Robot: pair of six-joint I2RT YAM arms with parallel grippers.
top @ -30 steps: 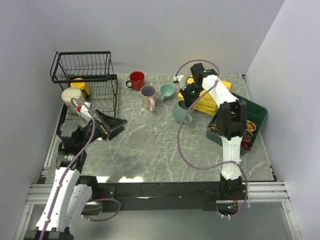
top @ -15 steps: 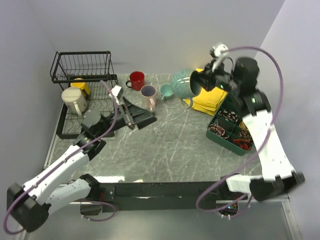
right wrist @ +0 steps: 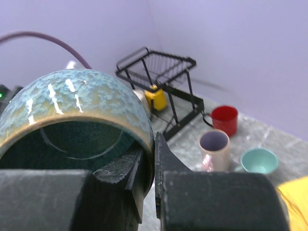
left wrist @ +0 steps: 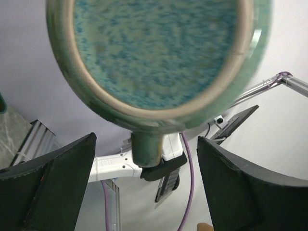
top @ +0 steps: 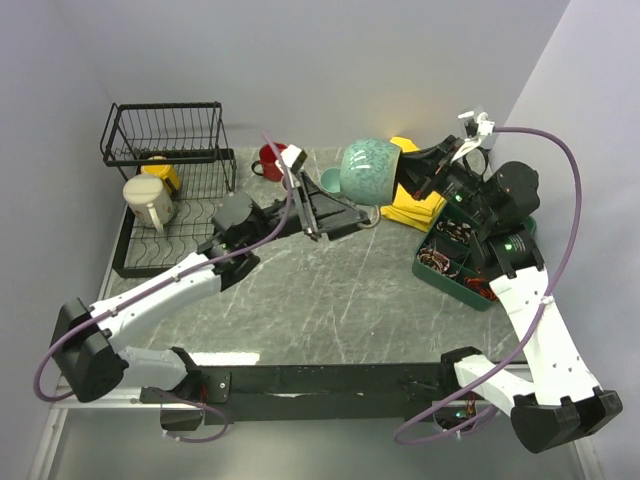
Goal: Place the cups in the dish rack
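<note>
Right pincer [top: 408, 172] grasping the grey-green mug [top: 370, 170] in the air above the far middle of the bench [top: 330, 290], with the left pincer [top: 345, 212] released just below it.

The dish rack [top: 165, 150] stands at the bench's far left corner. Its raised basket holds nothing that can be seen, while the cream mug [top: 148, 198] and the yellow mug [top: 162, 172] sit down in its lower tray. A green compartment tray [top: 470, 290] lies at the right edge, beside a yellow cloth [top: 415, 205]. The grey-green mug is tipped on its side, its mouth toward the right wrist, whose fingers [right wrist: 166, 163] clamp the rim. The left fingers [left wrist: 53, 178] are spread wide, and the mug's handle looms between them. The red mug [right wrist: 224, 119], pinkish mug [right wrist: 214, 147] and small teal mug [right wrist: 259, 161] stand on the bench near the rack.
</note>
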